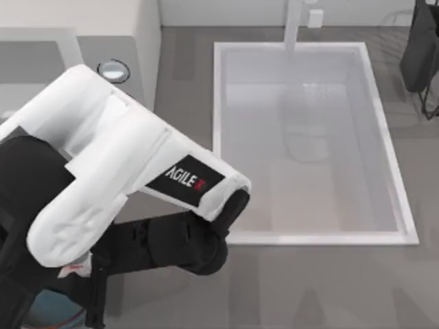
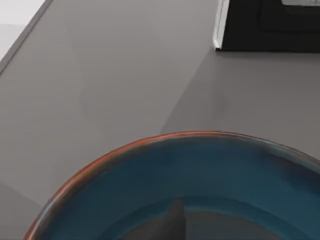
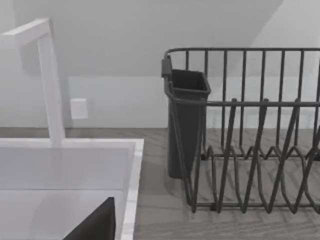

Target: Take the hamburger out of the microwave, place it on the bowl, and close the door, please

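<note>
My left arm (image 1: 116,185) sprawls over the table's seven o'clock corner, and my wrist camera there looks straight into the bowl (image 2: 165,175), teal with its reddish rim. I cannot tell the claw's state. The microwave (image 1: 116,41) sits at ten o'clock, the white sink (image 1: 405,226) beside it.

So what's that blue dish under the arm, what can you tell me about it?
It is the bowl: round and shallow, dark teal-blue inside with a thin reddish edge on its rim, smooth like glazed ceramic. It sits flat on the grey table, near the front left corner in the top view, mostly covered there by the left arm. In the left wrist view no hamburger shows in the visible part; only a dark shadow falls across it.
</note>
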Robot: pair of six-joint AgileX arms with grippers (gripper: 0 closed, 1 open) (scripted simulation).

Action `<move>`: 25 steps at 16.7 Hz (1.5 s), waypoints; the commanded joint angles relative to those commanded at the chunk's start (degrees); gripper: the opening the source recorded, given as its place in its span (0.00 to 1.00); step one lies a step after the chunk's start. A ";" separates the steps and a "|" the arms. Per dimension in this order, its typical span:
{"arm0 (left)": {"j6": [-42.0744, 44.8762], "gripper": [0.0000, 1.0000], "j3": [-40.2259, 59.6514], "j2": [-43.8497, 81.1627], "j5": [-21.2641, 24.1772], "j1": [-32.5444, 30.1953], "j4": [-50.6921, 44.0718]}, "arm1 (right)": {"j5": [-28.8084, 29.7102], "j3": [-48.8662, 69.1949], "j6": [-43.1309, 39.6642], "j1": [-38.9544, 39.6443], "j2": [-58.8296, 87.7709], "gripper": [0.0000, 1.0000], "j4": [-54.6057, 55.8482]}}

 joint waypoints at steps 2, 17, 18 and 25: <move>-0.53 0.00 -0.10 0.32 -0.18 -0.18 -0.49 | 0.00 0.00 0.00 0.00 0.00 1.00 0.00; 0.42 0.00 -1.16 -2.88 -2.30 2.02 2.96 | 0.00 0.00 0.00 0.00 0.00 1.00 0.00; 0.56 0.00 -1.47 -3.21 -2.57 2.31 3.45 | 0.00 0.00 0.00 0.00 0.00 1.00 0.00; 1.55 0.00 -4.47 -3.79 -4.37 4.27 6.95 | 0.00 0.00 0.00 0.00 0.00 1.00 0.00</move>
